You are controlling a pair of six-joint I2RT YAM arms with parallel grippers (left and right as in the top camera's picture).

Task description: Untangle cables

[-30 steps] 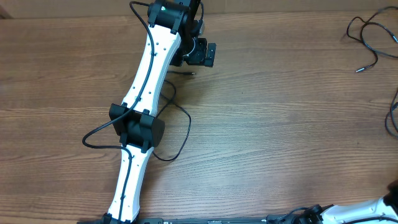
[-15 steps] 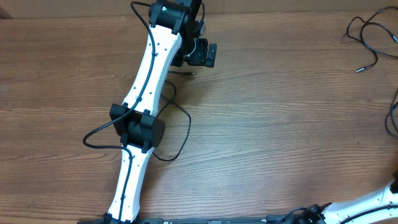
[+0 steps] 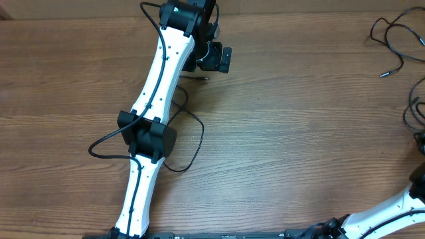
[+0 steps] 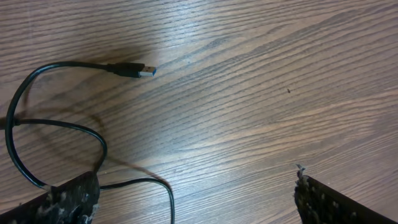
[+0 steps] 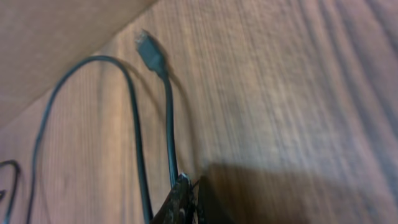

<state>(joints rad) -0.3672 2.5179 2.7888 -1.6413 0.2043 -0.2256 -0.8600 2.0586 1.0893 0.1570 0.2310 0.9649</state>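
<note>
One thin black cable [image 3: 199, 136] loops across the wood under my left arm, its plug [image 3: 203, 78] lying just below my left gripper [image 3: 216, 57]. In the left wrist view that gripper [image 4: 193, 190] is open. The cable [image 4: 96, 140] curls past its left finger [image 4: 65, 200], and the blue-tipped plug [image 4: 142, 71] lies ahead. More cables [image 3: 393, 41] lie tangled at the far right. My right gripper [image 5: 188, 198] is shut on a cable [image 5: 169, 118] that runs straight into its fingertips, the plug [image 5: 149, 53] lying beyond.
A second strand [image 5: 134, 124] arcs beside the held cable. The table's edge [image 5: 74, 59] cuts across the upper left of the right wrist view. My right arm [image 3: 392, 214] comes in from the bottom right corner.
My right arm has swung further up the right edge, and the cable strand there has shifted and bunched. The left arm and its cable have not moved.
</note>
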